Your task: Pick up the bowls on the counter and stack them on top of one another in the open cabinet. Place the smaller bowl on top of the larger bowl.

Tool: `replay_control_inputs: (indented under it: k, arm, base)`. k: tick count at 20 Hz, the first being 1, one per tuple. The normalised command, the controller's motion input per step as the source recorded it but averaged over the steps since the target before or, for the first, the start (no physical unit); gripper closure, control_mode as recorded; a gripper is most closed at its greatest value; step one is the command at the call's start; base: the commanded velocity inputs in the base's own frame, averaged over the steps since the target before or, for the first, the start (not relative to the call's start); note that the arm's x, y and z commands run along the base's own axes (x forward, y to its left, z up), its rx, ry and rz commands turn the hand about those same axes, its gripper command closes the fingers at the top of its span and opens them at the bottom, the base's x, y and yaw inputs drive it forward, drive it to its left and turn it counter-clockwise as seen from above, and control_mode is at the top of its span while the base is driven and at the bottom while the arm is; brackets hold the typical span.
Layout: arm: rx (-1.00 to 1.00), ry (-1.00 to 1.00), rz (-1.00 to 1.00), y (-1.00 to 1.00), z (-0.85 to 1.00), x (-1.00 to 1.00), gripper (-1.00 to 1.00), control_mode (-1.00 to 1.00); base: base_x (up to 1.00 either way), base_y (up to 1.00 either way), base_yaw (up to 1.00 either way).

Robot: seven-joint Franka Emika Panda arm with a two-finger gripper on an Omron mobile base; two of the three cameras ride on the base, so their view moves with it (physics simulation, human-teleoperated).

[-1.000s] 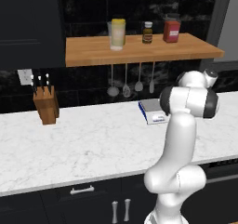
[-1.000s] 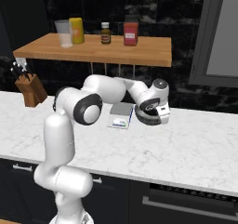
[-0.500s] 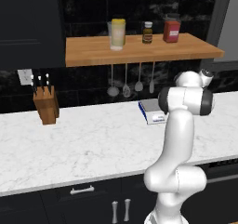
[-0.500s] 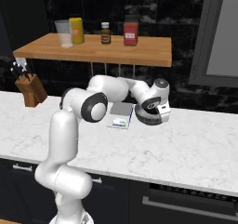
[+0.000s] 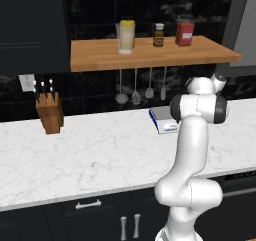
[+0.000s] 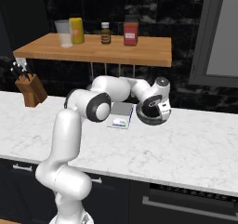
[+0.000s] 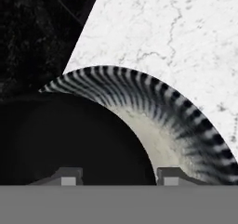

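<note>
Bowls: one grey ribbed bowl (image 7: pixel 153 121) seen, lower centre of the hand view.
Claw (image 7: pixel 116 175): tips apart astride its rim; grip unclear.
Bench (image 6: pixel 195 144): white marble.

The larger bowl (image 7: pixel 153 125) is cut off by the hand view's lower edge. In the right base view the robot's hand covers part of it. The bench (image 5: pixel 90 160) runs off both sides.

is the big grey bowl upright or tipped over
Upright: the larger bowl sits on the counter, dark inside facing up.
</note>
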Motion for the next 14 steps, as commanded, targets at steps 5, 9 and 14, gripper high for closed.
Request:
replay_control_inputs:
  k: [5, 9, 14]
  arm:
    - [0.03, 0.11, 0.0, -0.28, 0.18, -0.32, -1.0, -1.0]
    - [0.0, 0.14, 0.0, -0.31, 0.01, -0.47, -1.0, -1.0]
    - [-0.02, 0.02, 0.0, 0.06, -0.14, -0.09, -1.0, -1.0]
  base:
    - [0.0, 0.0, 0.0]
    - [0.0, 0.0, 0.0]
    - [0.0, 0.0, 0.0]
